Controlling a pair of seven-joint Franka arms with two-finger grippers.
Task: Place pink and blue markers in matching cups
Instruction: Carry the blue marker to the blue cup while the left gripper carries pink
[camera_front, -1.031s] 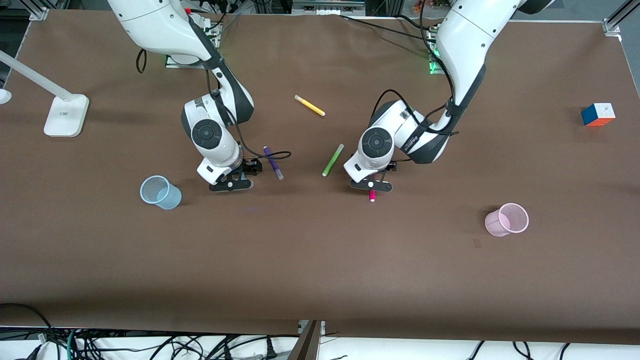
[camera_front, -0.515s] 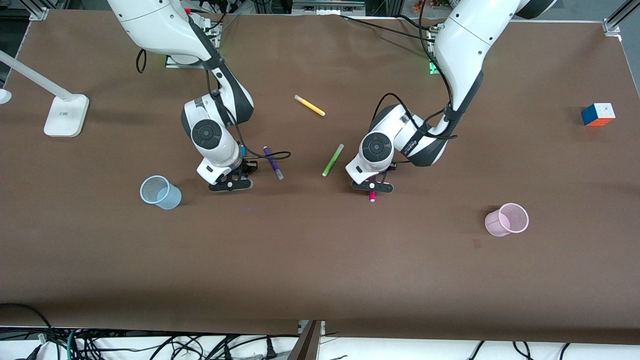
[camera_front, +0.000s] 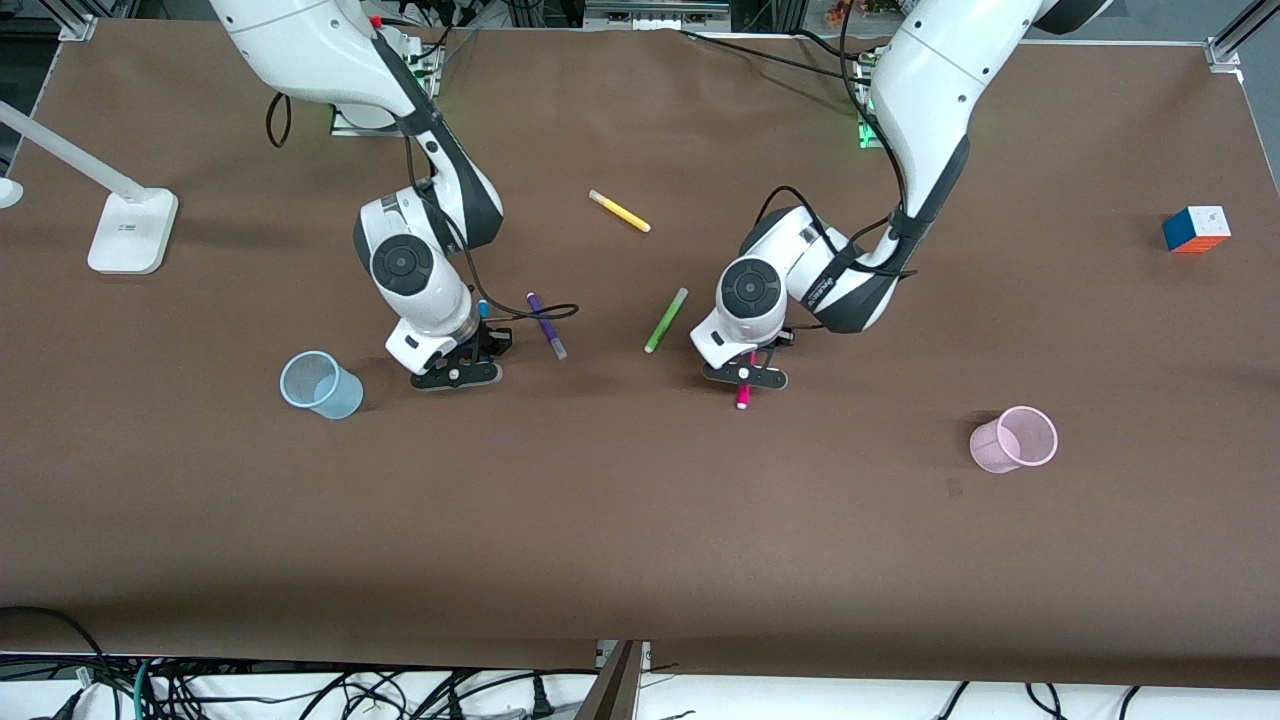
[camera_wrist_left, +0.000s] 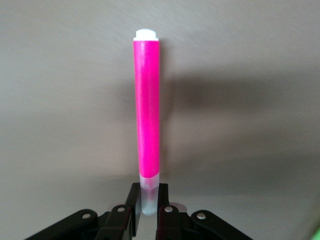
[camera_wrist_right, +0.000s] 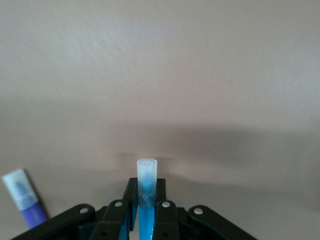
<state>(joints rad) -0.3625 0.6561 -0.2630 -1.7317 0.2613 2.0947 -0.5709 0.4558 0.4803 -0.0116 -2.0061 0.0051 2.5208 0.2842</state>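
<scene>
Front view, left end effector (camera_front: 744, 376) clamping pink marker (camera_front: 743, 395), right end effector (camera_front: 457, 372) clamping blue marker (camera_wrist_right: 146, 192)

I list, from the right arm's end: white lamp base (camera_front: 132, 232), then ribbed pale blue plastic cup (camera_front: 320, 384), nearer the camera. Slim purple pen (camera_front: 546, 325) lies beside slim lime-green pen (camera_front: 666, 319), thin yellow pen (camera_front: 619, 211) farther. Ribbed pale pink plastic cup (camera_front: 1014, 439) and multicoloured puzzle cube (camera_front: 1196, 229) sit toward the left arm's end.
</scene>
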